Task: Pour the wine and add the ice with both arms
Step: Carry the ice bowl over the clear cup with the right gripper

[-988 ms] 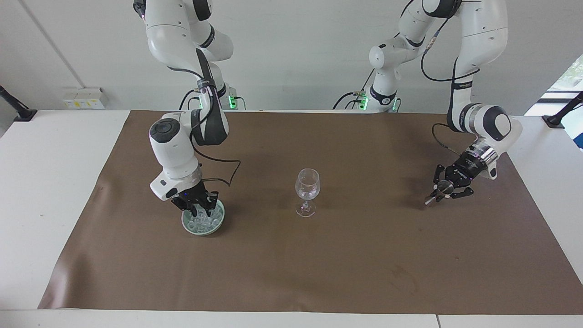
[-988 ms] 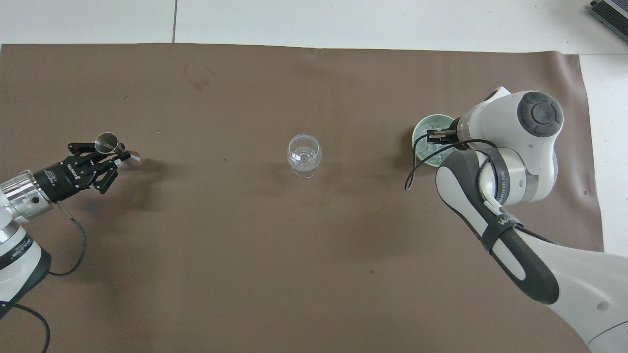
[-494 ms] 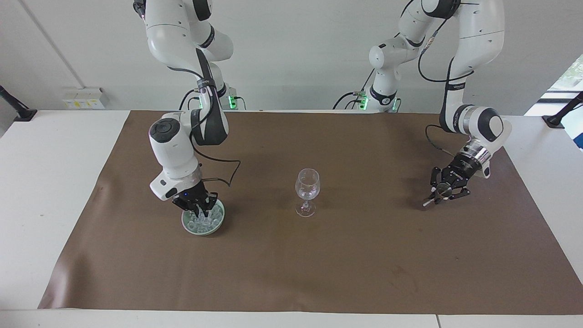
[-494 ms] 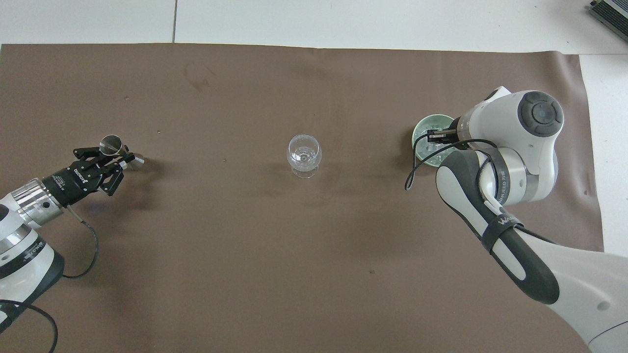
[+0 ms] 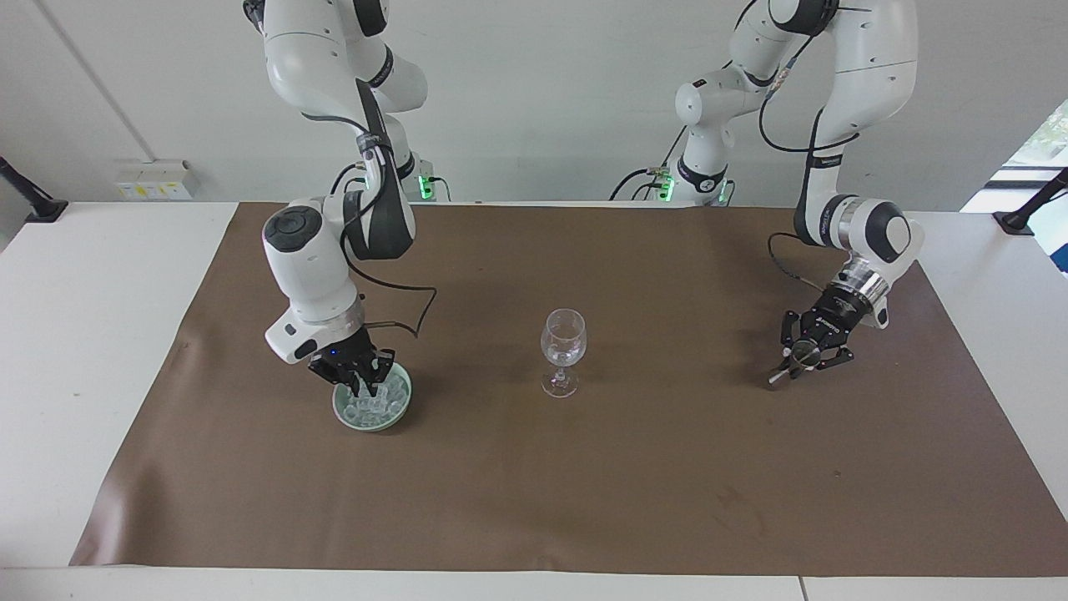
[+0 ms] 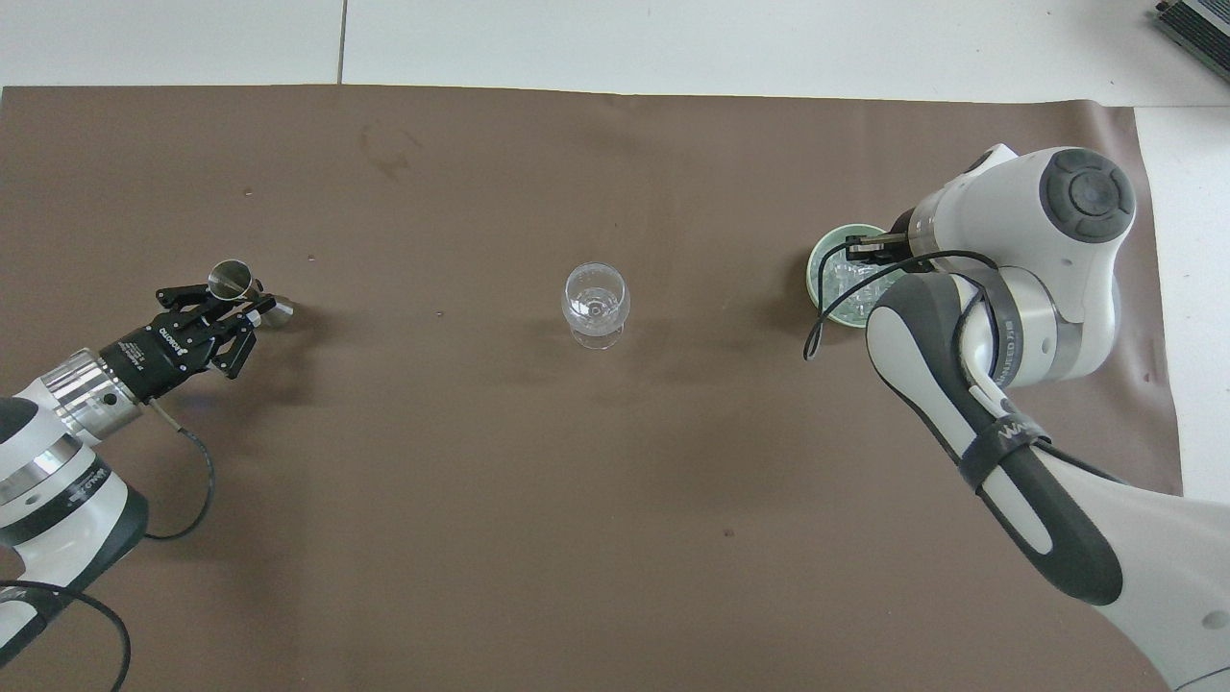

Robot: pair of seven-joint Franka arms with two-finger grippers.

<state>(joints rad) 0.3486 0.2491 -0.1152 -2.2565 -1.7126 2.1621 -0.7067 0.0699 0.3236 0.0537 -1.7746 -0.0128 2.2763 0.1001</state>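
A clear stemmed wine glass [image 5: 563, 342] [image 6: 595, 298] stands at the middle of the brown mat, and no wine shows anywhere. Toward the right arm's end sits a pale green bowl [image 5: 344, 415] [image 6: 823, 258] heaped with ice [image 5: 382, 404] [image 6: 850, 290]. My right gripper [image 5: 364, 386] [image 6: 857, 252] points down into that heap, shut on a cube of the ice. My left gripper [image 5: 798, 357] [image 6: 245, 302] hangs low over the mat at the left arm's end. It is shut on a small metal jigger [image 5: 777, 379] [image 6: 230, 279], held tilted on its side.
The brown mat [image 5: 584, 484] covers most of the white table [image 5: 83, 334]. A wall socket box [image 5: 154, 179] and black clamp arms [image 5: 29, 200] stand at the robots' end. A stain marks the mat [image 6: 384, 154] at the end farthest from the robots.
My right gripper has closed in the ice bowl and lifted slightly. The left arm has carried the jigger a little lower and a short way toward the glass.
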